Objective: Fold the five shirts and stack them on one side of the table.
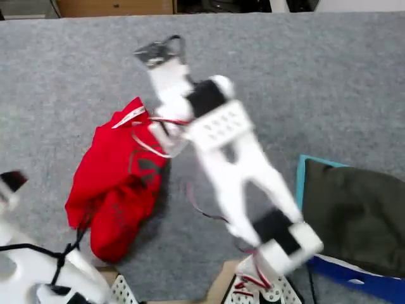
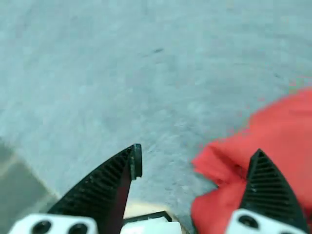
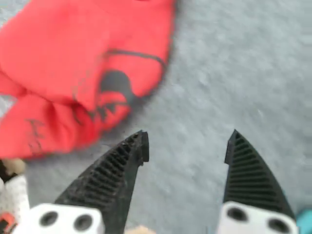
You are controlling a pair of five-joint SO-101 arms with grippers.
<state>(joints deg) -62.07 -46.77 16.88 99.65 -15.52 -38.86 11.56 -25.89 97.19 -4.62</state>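
A crumpled red shirt lies on the grey tabletop, toward 8 o'clock from its middle. A folded dark olive shirt tops a pile at 4 o'clock. The right tool hangs over the tabletop beside the red shirt, jaws wide apart, holding nothing. The left tool gapes even wider and empty at the red shirt's edge.

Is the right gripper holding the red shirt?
No: the right gripper is open and empty, and the red shirt lies apart from its fingertips.
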